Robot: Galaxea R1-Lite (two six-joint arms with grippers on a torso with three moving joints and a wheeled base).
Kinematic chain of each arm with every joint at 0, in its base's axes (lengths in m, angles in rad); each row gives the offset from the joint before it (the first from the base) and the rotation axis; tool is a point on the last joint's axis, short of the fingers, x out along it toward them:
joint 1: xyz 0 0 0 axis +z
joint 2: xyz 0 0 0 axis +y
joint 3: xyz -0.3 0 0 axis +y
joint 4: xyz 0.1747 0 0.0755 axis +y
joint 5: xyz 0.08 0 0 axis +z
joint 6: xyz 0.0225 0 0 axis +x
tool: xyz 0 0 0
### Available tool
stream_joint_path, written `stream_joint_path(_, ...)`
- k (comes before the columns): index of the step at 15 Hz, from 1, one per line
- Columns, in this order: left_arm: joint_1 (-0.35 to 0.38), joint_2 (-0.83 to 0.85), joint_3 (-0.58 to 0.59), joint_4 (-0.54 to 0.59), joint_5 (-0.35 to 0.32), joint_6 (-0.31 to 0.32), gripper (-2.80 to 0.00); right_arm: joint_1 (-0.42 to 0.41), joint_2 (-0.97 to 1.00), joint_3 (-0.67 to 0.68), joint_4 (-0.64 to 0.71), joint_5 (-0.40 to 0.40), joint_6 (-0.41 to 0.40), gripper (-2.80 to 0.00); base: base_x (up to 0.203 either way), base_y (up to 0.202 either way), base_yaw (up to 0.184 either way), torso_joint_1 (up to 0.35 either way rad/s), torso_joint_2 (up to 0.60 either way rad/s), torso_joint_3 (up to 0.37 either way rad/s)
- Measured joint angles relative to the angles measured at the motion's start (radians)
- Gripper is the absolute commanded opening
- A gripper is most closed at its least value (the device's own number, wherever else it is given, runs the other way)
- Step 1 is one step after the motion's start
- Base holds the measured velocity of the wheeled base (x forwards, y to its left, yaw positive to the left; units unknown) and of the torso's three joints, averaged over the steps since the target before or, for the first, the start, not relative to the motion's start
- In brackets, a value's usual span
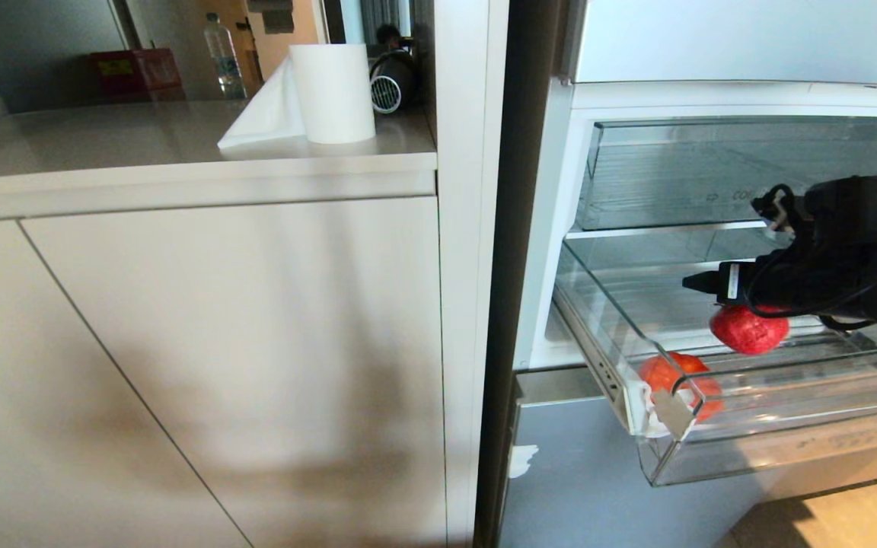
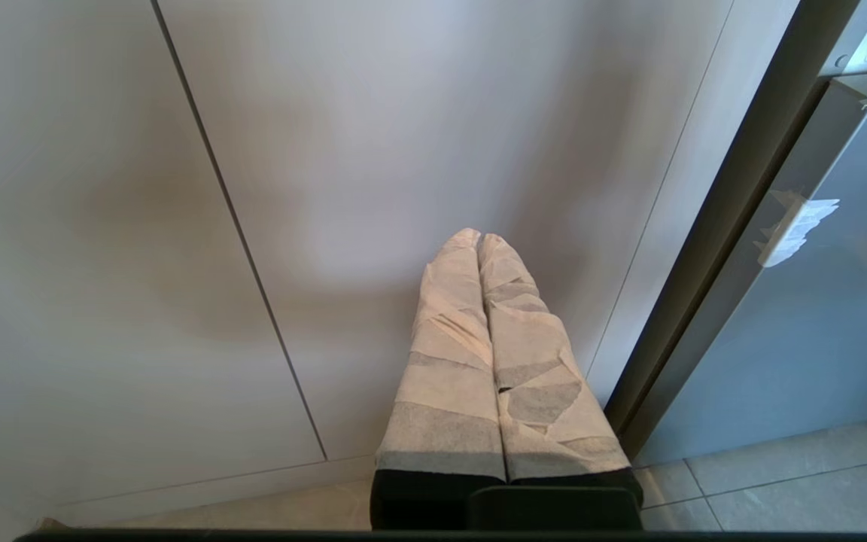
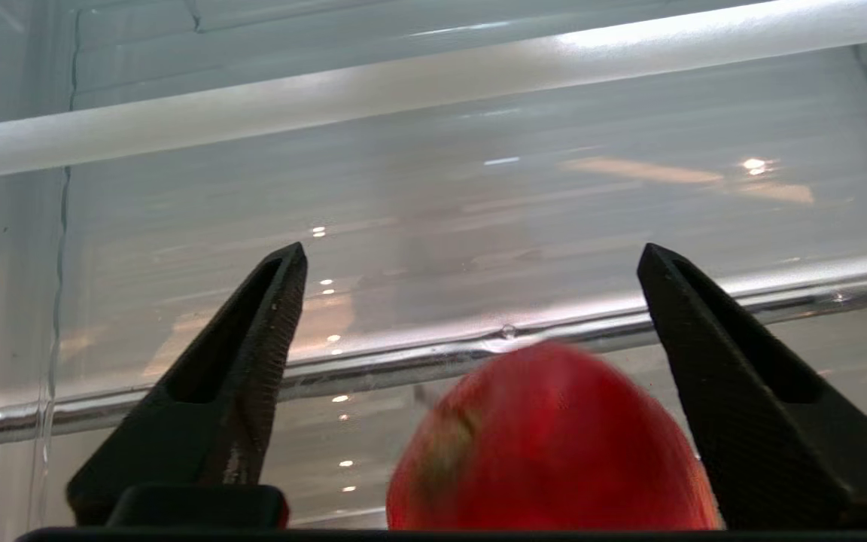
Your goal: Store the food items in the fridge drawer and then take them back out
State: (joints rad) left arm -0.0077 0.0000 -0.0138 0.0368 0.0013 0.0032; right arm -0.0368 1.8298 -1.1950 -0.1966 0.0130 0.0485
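Note:
The fridge drawer point(image 1: 789, 434), a clear bin with whitish tape point(image 1: 671, 412) on its front left corner, stands pulled out. A red-orange tomato-like food item point(image 1: 684, 378) lies inside that corner. My right gripper point(image 1: 701, 283) hovers over the drawer, open. A second red food item point(image 1: 748, 329) is just under it, blurred and low between the spread fingers point(image 3: 554, 444); it sits close to one finger and apart from the other. In the right wrist view the gripper point(image 3: 471, 252) faces the drawer's clear wall. My left gripper point(image 2: 479, 239), its fingers wrapped in tape, is shut and empty before a cabinet door.
Another clear bin point(image 1: 712, 175) sits on the shelf above the drawer. The grey lower fridge door point(image 1: 598, 472) is beneath it. Left of the fridge are pale cabinet doors point(image 1: 218, 342) and a counter with a paper towel roll point(image 1: 332, 91) and a water bottle point(image 1: 224, 57).

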Motion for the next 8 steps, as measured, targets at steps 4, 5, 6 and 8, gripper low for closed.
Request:
stream_joint_path(4, 0.000, 0.000, 0.000, 0.000, 0.000, 0.000, -2.80, 0.000, -0.127, 0.045, -0.002, 0.001, -0.007, -2.80, 0.000, 0.000, 0.000, 0.000, 0.00, 0.000)
stream_joint_path(5, 0.000, 0.000, 0.000, 0.000, 0.000, 0.000, -2.80, 0.001, -0.187, 0.064, -0.002, 0.001, -0.008, -2.80, 0.000, 0.000, 0.000, 0.000, 0.00, 0.000)
stream_joint_path(6, 0.000, 0.000, 0.000, 0.000, 0.000, 0.000, -2.80, 0.001, -0.252, 0.085, -0.002, 0.001, -0.008, -2.80, 0.000, 0.000, 0.000, 0.000, 0.00, 0.000)
stream_joint_path(8, 0.000, 0.000, 0.000, 0.000, 0.000, 0.000, -2.80, 0.002, -0.417, 0.158, -0.001, -0.001, -0.012, -2.80, 0.000, 0.000, 0.000, 0.000, 0.00, 0.000)
